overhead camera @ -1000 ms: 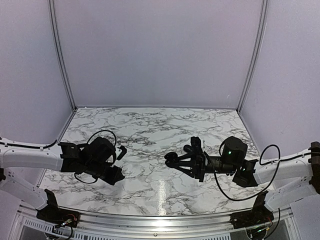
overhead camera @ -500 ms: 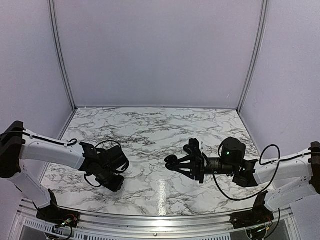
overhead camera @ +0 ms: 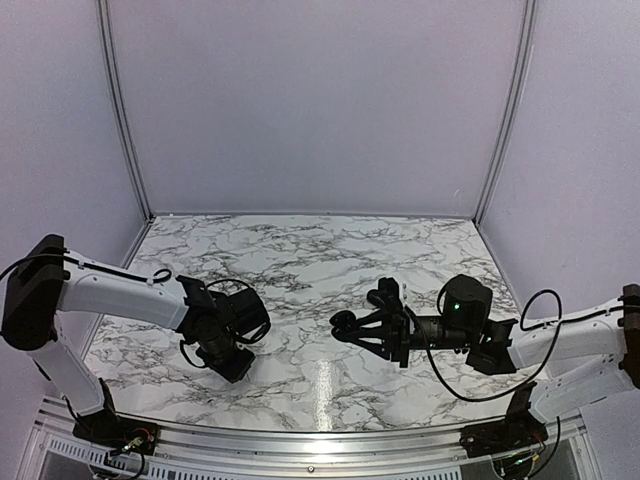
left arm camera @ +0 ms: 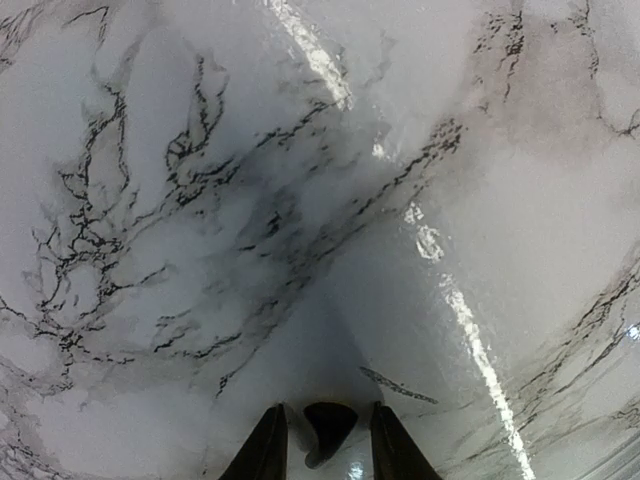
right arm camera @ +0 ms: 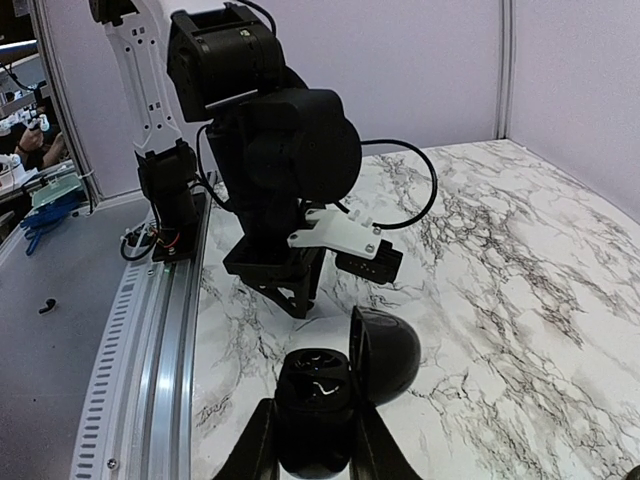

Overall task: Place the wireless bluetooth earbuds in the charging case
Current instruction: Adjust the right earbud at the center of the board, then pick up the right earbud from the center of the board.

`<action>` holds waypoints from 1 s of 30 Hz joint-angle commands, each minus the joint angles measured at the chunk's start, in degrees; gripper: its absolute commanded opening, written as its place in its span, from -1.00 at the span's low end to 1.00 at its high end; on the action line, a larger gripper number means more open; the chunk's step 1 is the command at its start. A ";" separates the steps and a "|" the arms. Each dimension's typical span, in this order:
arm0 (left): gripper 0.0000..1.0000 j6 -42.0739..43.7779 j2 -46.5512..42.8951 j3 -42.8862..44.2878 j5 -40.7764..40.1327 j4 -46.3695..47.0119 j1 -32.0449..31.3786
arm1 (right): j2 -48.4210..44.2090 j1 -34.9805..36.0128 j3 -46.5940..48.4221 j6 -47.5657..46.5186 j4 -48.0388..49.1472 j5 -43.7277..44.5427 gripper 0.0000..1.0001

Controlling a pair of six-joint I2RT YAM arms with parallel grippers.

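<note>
A tiny black earbud (left arm camera: 328,432) lies on the marble table between the fingertips of my left gripper (left arm camera: 330,445), with a gap on each side. The left gripper (overhead camera: 237,368) points down at the table, open around the bud; it also shows in the right wrist view (right arm camera: 297,303). My right gripper (right arm camera: 315,450) is shut on the black charging case (right arm camera: 312,405) and holds it well above the table, its lid (right arm camera: 388,350) hinged open. The case (overhead camera: 347,322) sits near the table's middle. I cannot tell whether its wells hold a bud. No other earbud shows.
The marble table (overhead camera: 300,250) is walled by pale panels at the back and sides. A metal rail (right arm camera: 160,330) runs along the near edge by the left arm's base (right arm camera: 170,215). The two grippers stand a short way apart.
My left arm has swung right and down, bringing its gripper from raised above the table to the surface, around the earbud. The right gripper with the case has hardly moved.
</note>
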 commanded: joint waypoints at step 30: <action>-0.74 6.71 2.06 1.53 1.53 -0.53 4.32 | -1.12 0.43 0.73 -1.45 -2.10 0.36 -1.00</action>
